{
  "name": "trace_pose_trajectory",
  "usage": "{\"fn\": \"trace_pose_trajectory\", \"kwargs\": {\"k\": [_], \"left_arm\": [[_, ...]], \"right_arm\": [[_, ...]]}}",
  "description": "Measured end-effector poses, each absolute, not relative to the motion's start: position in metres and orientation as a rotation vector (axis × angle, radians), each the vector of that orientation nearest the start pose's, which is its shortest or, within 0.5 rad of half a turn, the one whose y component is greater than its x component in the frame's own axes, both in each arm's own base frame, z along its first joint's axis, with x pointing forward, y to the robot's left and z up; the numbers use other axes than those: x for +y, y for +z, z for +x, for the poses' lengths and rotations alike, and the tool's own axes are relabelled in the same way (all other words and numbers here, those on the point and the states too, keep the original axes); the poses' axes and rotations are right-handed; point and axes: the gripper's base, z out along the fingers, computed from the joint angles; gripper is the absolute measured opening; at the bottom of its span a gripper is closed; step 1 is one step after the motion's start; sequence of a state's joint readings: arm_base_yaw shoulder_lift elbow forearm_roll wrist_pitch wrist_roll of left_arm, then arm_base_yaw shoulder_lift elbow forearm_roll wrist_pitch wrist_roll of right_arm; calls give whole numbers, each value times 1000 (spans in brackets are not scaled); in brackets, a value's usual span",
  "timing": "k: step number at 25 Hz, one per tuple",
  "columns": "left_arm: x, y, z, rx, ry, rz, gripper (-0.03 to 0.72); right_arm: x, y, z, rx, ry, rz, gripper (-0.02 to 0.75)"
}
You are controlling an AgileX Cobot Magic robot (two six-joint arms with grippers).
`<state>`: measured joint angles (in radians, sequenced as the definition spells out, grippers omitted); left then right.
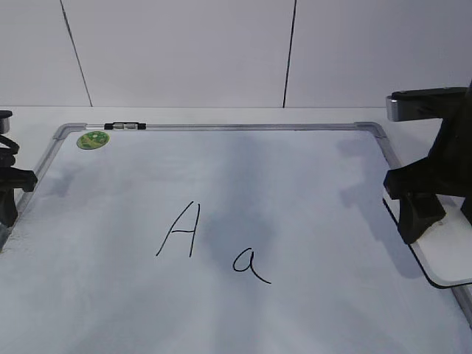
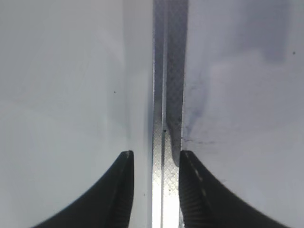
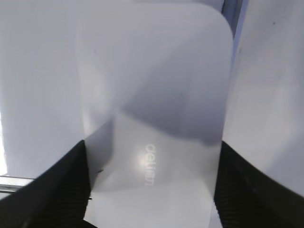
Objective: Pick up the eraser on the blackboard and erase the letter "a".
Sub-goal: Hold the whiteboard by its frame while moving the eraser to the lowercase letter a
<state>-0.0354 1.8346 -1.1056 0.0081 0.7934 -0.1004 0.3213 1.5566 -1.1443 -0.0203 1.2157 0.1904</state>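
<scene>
Your right gripper point(image 3: 152, 190) straddles the flat white plastic eraser point(image 3: 154, 95) at the right edge of the grey-framed white dry-erase blackboard point(image 1: 310, 184), jaws flanking its long sides; can't tell if they're clamped. The handwritten black letter "a" point(image 1: 251, 265) is untouched. Left gripper point(image 2: 154, 190) is closing around the frame, jaws apart, holding nothing.
</scene>
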Motion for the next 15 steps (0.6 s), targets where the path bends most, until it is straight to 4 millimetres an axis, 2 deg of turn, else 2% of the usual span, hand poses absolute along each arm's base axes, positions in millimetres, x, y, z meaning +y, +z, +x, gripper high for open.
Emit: {"fn": "trace_pose_trajectory", "kwargs": {"k": [15], "left_arm": [[-9,163,337,3005,30,-60,243]], "right_arm": [[87,256,268,3100,-19,-214,562]]}}
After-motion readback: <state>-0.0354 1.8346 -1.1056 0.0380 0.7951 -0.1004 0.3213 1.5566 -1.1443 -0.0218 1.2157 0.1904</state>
